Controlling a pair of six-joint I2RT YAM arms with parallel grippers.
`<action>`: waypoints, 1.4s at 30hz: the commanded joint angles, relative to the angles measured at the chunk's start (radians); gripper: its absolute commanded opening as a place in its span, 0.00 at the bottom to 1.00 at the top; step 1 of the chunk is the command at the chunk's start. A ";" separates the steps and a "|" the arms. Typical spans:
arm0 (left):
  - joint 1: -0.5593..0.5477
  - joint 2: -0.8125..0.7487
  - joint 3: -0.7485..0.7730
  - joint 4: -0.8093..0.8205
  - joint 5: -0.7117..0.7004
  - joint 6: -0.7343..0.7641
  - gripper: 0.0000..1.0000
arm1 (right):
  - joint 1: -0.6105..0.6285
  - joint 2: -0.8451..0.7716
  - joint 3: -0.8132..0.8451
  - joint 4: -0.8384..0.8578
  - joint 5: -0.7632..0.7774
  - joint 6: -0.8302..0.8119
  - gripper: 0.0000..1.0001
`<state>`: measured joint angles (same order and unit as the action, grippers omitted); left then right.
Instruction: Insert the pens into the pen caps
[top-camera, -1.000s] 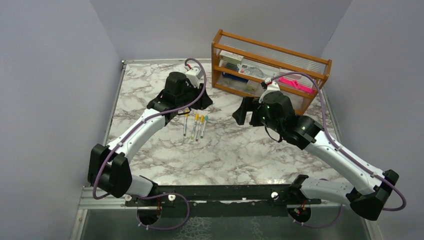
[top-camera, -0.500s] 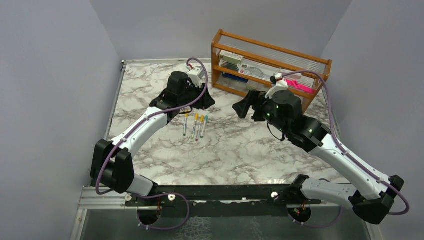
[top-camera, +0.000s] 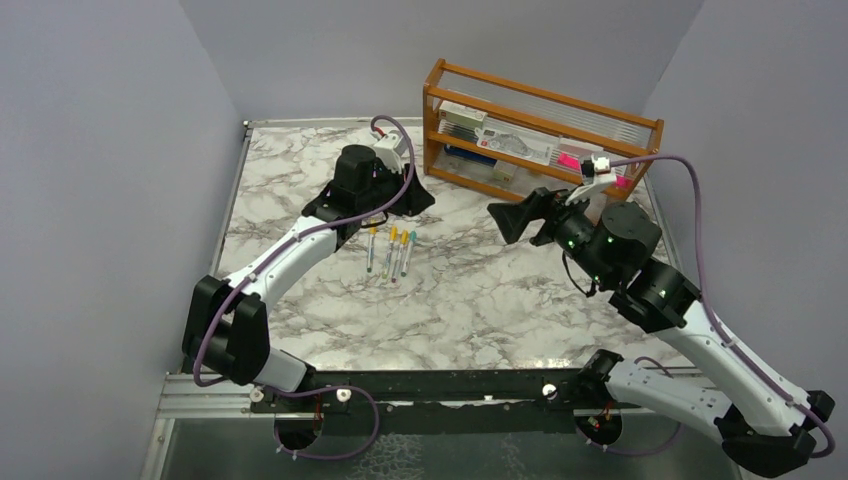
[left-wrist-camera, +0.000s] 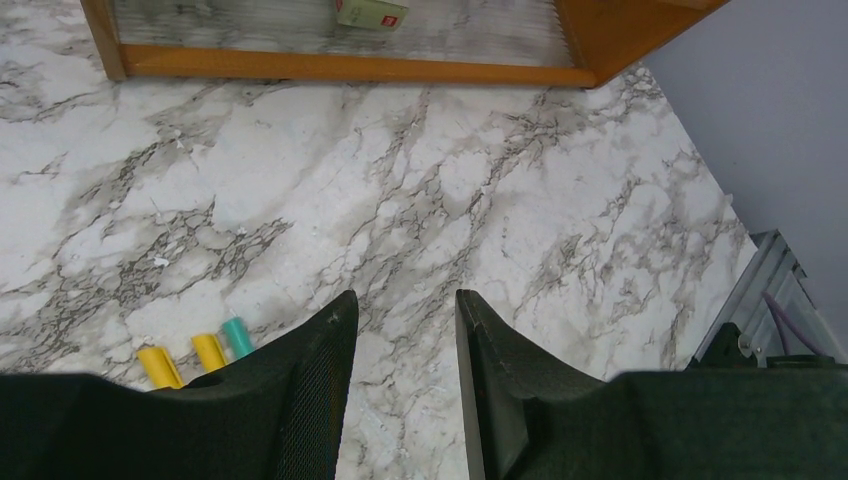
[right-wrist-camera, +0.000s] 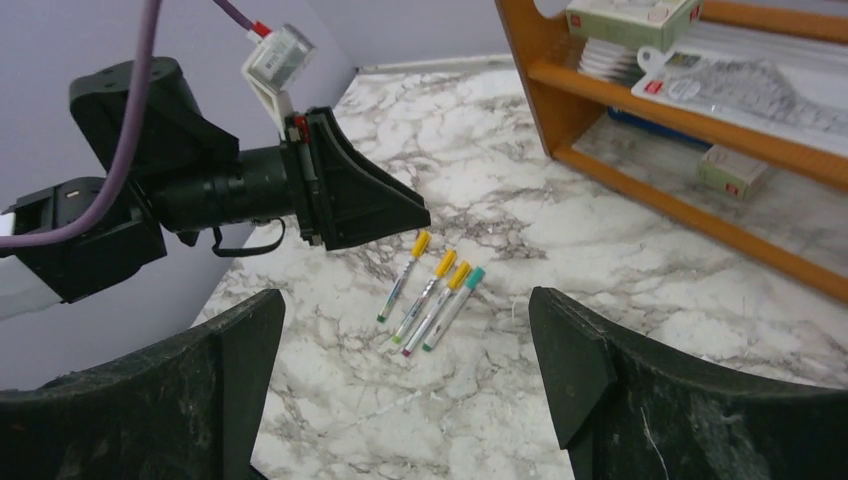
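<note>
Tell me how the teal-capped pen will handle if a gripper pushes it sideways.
The teal-capped pen is a thin round stick lying on the marble table, so it will probably roll. Its slimness suggests light and stiff. A yellow-capped pen lies close beside it, so a push would likely shove that too.

No text readable; red labels (right-wrist-camera: 733, 187) on the boxes (right-wrist-camera: 728, 168) are blurred.

The left arm (top-camera: 285, 255) and right arm (top-camera: 725, 350) have slim white links between bulky black joint housings. A purple cable (right-wrist-camera: 138, 100) trails along each arm. A small white camera block (top-camera: 390, 152) sits on each wrist, and green lights (top-camera: 571, 241) dot the right wrist. The left gripper (left-wrist-camera: 405, 300) and right gripper (right-wrist-camera: 405, 300) have matte black, wedge-shaped fingers (left-wrist-camera: 310, 400).
</note>
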<state>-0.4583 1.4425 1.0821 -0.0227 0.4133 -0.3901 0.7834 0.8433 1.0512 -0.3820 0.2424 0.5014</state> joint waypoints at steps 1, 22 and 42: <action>-0.003 0.021 -0.012 0.069 0.003 -0.017 0.43 | -0.002 -0.011 0.002 0.052 -0.054 -0.127 0.92; -0.004 -0.022 -0.031 0.021 -0.079 -0.229 0.42 | -0.001 0.191 0.150 -0.347 0.021 0.176 1.00; -0.098 -0.066 -0.018 -0.045 -0.163 -0.332 0.42 | -0.001 -0.048 0.101 -0.385 0.128 0.273 1.00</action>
<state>-0.5362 1.4273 1.0580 -0.0402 0.2890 -0.6899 0.7834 0.8192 1.1141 -0.7136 0.2844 0.7261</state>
